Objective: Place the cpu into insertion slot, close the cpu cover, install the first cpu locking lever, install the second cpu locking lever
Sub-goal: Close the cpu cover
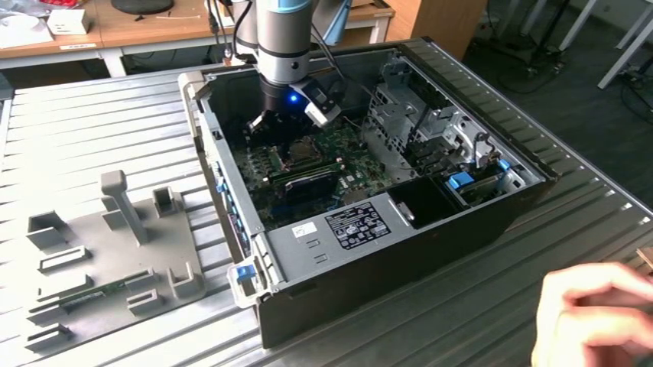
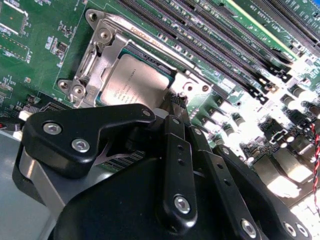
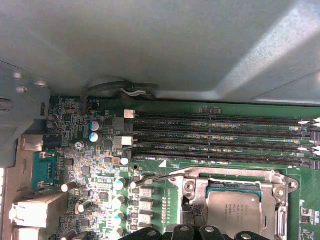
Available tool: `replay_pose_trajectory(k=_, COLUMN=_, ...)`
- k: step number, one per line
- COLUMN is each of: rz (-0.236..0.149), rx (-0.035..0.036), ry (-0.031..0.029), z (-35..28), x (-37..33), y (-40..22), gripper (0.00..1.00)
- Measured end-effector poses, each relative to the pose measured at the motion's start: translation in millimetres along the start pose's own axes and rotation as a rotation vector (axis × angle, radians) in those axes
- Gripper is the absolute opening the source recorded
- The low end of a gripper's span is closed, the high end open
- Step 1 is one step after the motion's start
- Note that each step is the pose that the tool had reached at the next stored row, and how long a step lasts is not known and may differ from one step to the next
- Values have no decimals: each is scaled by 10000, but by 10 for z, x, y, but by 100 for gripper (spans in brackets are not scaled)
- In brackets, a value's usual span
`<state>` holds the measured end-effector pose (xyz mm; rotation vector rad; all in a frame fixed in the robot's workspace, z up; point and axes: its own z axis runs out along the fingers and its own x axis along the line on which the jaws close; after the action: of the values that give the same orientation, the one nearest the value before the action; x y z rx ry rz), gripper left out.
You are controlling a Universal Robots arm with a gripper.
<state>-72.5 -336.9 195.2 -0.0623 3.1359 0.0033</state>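
Gripper (image 2: 176, 102): fingertips drawn together, nothing visible between them; tip poised at one corner of the socket frame, touching or just short of it, contact not resolvable. Directly beyond the tip, in both wrist views: cpu (image 2: 135, 80) seated flat in the insertion slot (image 2: 145, 39), grey top exposed. Around it: cpu cover (image 2: 92, 65) down, silvery frame lying over the chip's edges, cut-out centred on the chip. Judged status: placement complete; cover closure complete or nearly so. Along one side of the socket in the first wrist view: thin wire locking lever (image 3: 150, 177), lying low beside the frame; latched or free, not determinable. Both lever steps therefore treated as outstanding. Past the socket: long black memory slots (image 3: 220, 132) in parallel rows on the green board (image 2: 40, 45). Farther out, in the exterior view: open computer case (image 1: 408, 252) on a ribbed metal table (image 1: 92, 138), grey fixture plate (image 1: 112, 252) at the exterior view's left, a person's hand (image 1: 592, 313) at the lower right corner, well apart from the case.
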Motion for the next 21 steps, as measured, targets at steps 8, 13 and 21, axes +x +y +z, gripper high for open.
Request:
replay_pose_trajectory(k=8, rz=0, rx=2, ry=1, z=0, x=0, y=0, gripper=10)
replay_pose_trajectory(k=13, rz=0, rx=-18, ry=-13, z=-3, x=1, y=-1, gripper=10)
replay_pose_trajectory(k=21, rz=1, rx=-46, ry=-34, z=-88, x=-6, y=8, gripper=10)
